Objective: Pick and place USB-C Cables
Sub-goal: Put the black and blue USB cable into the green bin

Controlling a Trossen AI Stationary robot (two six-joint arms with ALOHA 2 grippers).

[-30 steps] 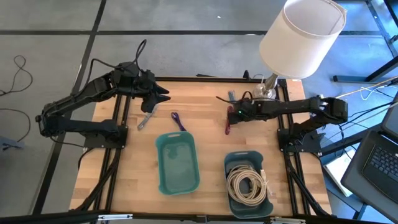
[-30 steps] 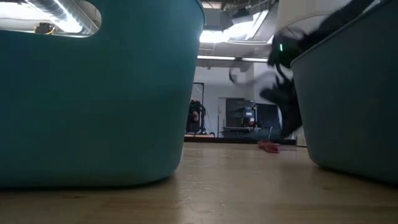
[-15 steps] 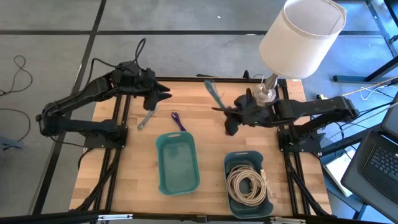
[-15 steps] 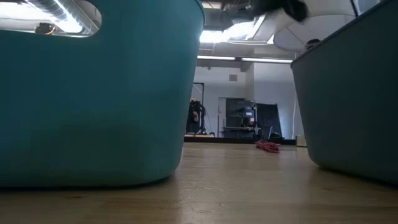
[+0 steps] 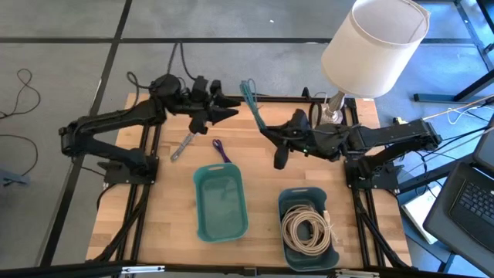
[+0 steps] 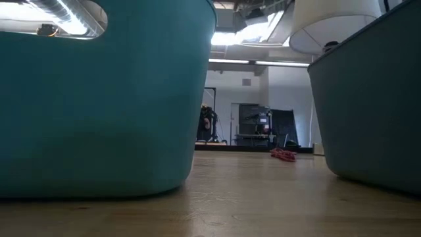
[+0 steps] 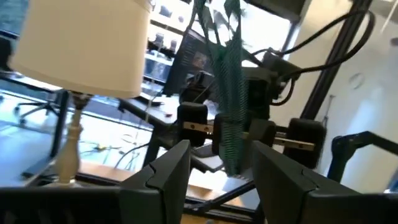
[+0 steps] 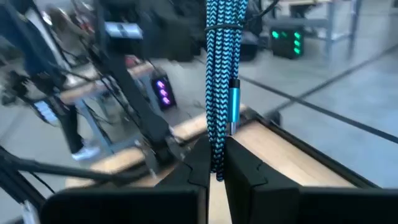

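Lamp: white-shaded lamp [image 5: 374, 44], table's far right edge.
Trays: two teal trays [image 5: 221, 202], near side of wooden table [image 5: 255, 162].

Bare wood of the surface [image 5: 154, 208] lay open along its left side and in the strip between the two teal trays. The empty tray [image 5: 221, 202] stood near the middle; the right tray [image 5: 309, 226], just beside the front edge, was filled by cream-white coils [image 5: 307, 228]. Toward the back, a grey lead [image 5: 182, 146], a purple lead [image 5: 221, 150] and a magenta lead [image 5: 280, 157] lay apart on the wood. The lamp [image 5: 369, 50] overhung the back right corner. Above the back middle, the left gripper [image 5: 228, 112] and right gripper [image 5: 268, 133], which pinched an upright teal lead [image 5: 252, 104], faced each other closely, narrowing the passage there.
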